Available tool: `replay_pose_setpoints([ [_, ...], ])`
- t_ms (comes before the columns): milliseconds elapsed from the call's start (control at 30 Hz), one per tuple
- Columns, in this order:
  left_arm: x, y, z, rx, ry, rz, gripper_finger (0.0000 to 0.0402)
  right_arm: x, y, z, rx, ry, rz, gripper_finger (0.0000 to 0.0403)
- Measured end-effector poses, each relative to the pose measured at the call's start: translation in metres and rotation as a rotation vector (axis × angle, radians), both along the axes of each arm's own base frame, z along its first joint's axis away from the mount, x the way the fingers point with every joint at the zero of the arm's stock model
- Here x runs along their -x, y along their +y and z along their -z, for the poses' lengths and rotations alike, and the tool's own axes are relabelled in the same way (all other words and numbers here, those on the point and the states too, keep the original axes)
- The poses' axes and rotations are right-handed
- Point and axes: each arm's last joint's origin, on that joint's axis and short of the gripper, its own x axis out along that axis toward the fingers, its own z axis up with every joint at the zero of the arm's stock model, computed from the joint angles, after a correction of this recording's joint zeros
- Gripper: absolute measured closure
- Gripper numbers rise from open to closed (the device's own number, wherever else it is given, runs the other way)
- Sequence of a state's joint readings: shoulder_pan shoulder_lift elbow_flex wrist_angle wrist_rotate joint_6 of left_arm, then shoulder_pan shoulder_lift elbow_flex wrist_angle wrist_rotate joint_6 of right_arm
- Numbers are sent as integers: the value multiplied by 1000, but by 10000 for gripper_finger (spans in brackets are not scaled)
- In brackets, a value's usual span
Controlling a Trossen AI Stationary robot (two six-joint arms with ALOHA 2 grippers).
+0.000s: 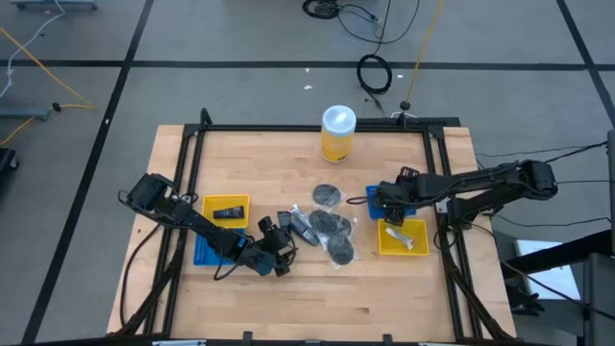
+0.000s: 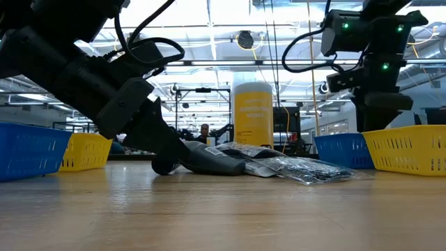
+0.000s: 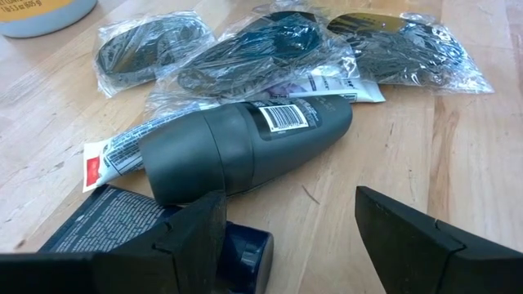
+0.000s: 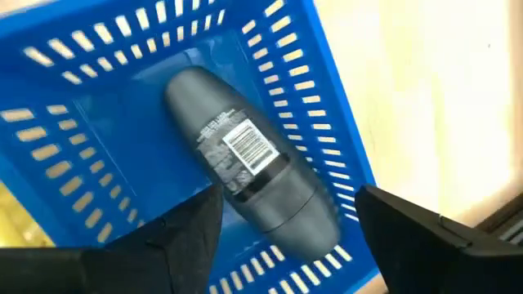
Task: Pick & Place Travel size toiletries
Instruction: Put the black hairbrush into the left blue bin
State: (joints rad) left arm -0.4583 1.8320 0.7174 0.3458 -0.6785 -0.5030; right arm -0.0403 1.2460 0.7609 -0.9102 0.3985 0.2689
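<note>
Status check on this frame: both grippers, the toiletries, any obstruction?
Right gripper open over blue basket, grey roll-on lying inside. Left gripper open, low before second grey roll-on in the pile. White tube lies against it.

Grey roll-on (image 3: 245,147) before open gripper (image 3: 286,237)

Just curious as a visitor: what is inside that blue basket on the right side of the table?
A dark grey roll-on bottle with a barcode label lies on the floor of the blue basket. The right gripper hovers above it, jaws open. The bottle hides whatever lies beneath it.
</note>
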Motion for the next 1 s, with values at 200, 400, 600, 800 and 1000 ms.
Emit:
replay_pose_setpoints([
  [200,0,0,0,0,-1,0,135,3,-6,1,-119,-23,137,194],
  [400,0,0,0,0,0,0,135,15,-15,1,-138,46,309,296],
  [600,0,0,0,0,1,0,135,26,-14,0,-145,126,430,381],
  [800,0,0,0,-1,2,0,135,35,-9,-2,-128,209,488,393],
  [1000,0,0,0,-1,2,0,135,37,-6,-2,-99,223,475,395],
])
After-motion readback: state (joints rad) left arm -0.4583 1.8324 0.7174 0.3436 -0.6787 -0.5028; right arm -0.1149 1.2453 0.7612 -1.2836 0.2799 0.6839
